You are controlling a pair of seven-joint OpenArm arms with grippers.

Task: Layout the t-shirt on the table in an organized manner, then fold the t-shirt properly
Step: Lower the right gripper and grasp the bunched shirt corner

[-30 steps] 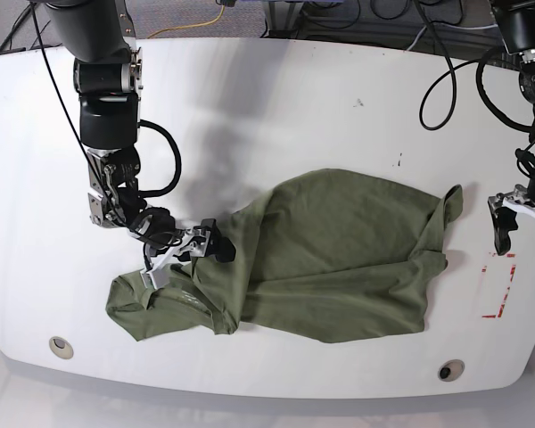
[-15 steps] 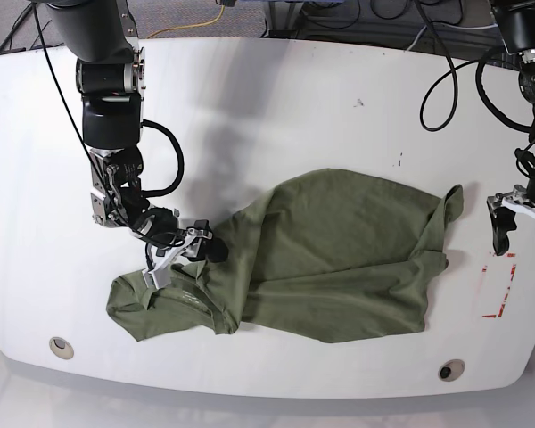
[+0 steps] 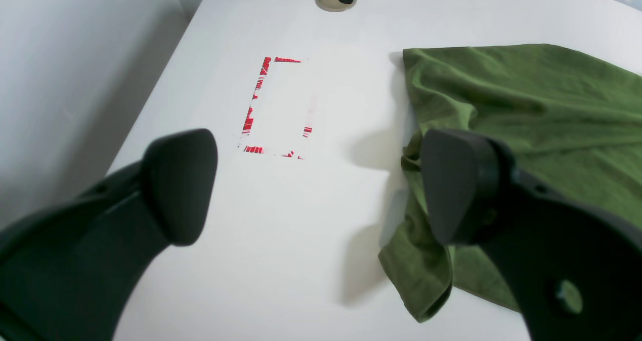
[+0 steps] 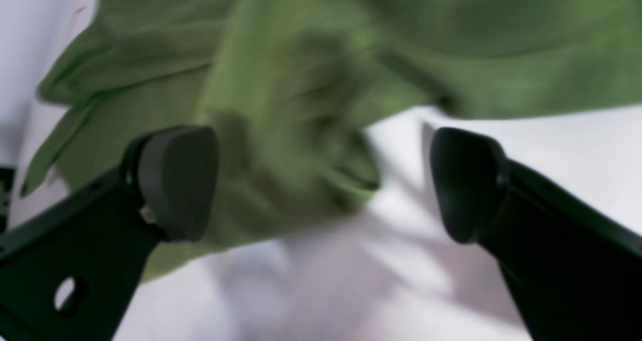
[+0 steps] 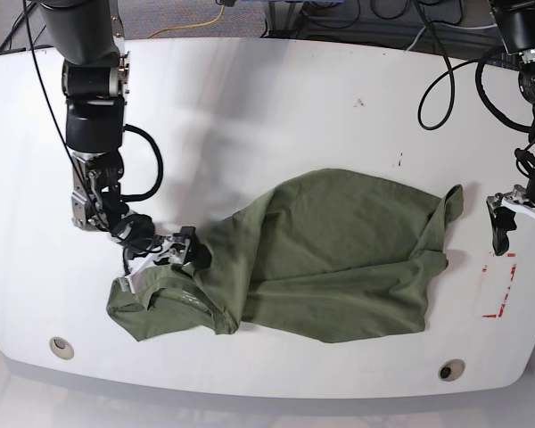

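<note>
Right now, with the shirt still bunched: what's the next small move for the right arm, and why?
Probably lower the right gripper onto the crumpled fold at the t-shirt end nearest it and close. Its jaws stand open with nothing between them, hovering at that bunched edge, so the cloth is not yet held. The left gripper waits open over the bare table beside the other end.

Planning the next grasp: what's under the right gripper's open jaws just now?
Below the right gripper, jaws wide apart and empty, lie a bunched fold of the t-shirt and bare table. What the cloth covers cannot be seen; the view is blurred.
</note>
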